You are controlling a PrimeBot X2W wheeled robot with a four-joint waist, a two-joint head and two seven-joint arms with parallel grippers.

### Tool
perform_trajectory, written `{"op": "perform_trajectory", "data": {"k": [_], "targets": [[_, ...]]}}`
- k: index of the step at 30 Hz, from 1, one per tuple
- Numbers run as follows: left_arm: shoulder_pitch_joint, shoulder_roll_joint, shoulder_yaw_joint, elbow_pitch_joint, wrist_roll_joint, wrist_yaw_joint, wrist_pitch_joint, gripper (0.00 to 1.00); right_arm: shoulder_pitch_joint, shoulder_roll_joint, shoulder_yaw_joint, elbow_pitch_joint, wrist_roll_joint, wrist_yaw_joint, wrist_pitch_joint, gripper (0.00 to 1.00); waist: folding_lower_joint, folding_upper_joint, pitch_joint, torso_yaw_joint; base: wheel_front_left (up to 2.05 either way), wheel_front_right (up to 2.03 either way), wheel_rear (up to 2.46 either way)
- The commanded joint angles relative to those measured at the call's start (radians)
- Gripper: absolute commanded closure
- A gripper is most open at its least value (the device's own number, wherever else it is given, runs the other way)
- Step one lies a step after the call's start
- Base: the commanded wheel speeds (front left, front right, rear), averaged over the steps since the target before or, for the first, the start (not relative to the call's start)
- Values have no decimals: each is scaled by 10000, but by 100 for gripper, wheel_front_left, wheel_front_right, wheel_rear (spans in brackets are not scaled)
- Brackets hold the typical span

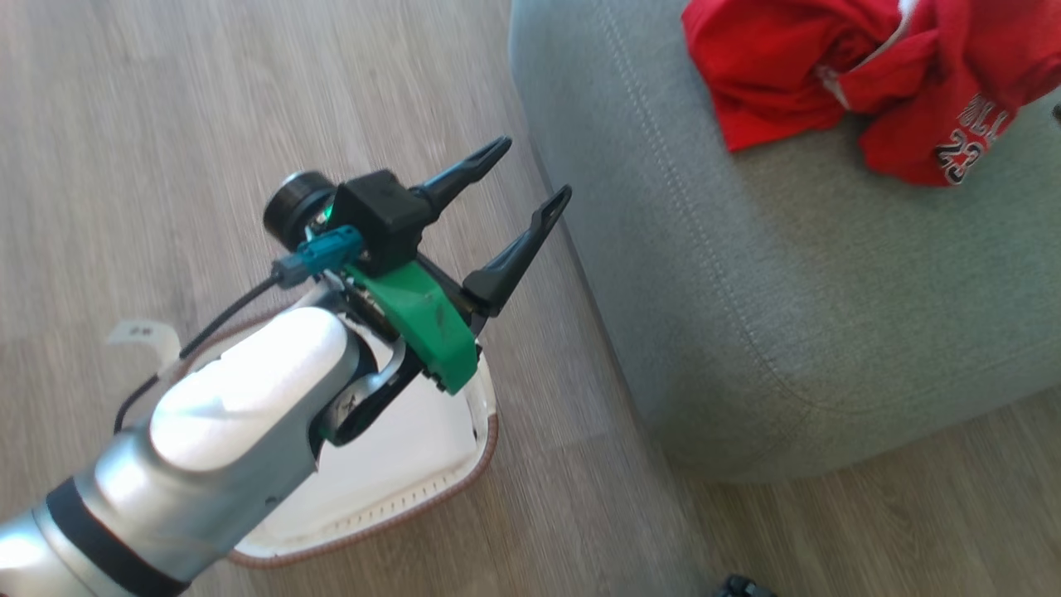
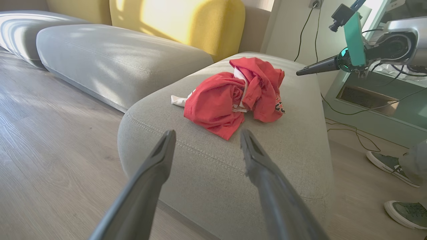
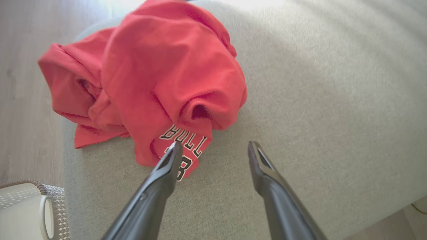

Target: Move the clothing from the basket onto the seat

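Observation:
The red clothing [image 1: 829, 75] lies bunched on the grey-green seat [image 1: 787, 290], with white printed numbers on one fold. My right gripper [image 3: 214, 146] hovers open just above the seat beside the clothing [image 3: 160, 73]. Its left finger overlaps the printed hem in the right wrist view, and nothing is between the fingers. My left gripper [image 1: 535, 172] stands open over the floor at the seat's near corner, pointing toward the clothing [image 2: 230, 96]. The cream basket [image 1: 398, 489] sits on the floor under my left forearm, and its visible inside is bare white.
Wood floor surrounds the seat. Another grey cushion [image 2: 116, 60] and yellow back cushions [image 2: 180, 23] lie beyond. A person's shoes [image 2: 390, 163] stand on the floor to the seat's right, near cables and a pale cabinet [image 2: 367, 100]. The basket's handle [image 3: 45, 213] shows in the right wrist view.

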Motion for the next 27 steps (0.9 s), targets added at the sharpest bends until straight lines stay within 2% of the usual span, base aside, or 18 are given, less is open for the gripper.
{"op": "perform_trajectory", "data": {"k": [1,11,17,22,27], "targets": [[-148,167,438,-204,-62,67,-146,0,220,-552,50,-409,52,-2,-255,0,0,0,-408,22,0,0,0],[637,221,663,-73,-449,422,-618,0,1127,-1253,-246,-1800,-162,-2,-1859,0,0,0,-1551,563,0,0,0],[1106,373,946,-76,-661,726,-870,0,1978,-1460,-1075,-2698,-634,-2,-2905,0,0,0,-2040,1189,0,0,0],[1506,578,1204,-129,-802,979,-1018,0,2891,-1262,-2082,-3667,-1121,-2,-3466,0,0,0,-2331,1764,0,0,0],[1959,813,1501,-172,-926,1234,-1142,0,4055,-629,-3169,-4892,-2061,-2,-3740,0,0,0,-2620,2278,0,0,0]]}}
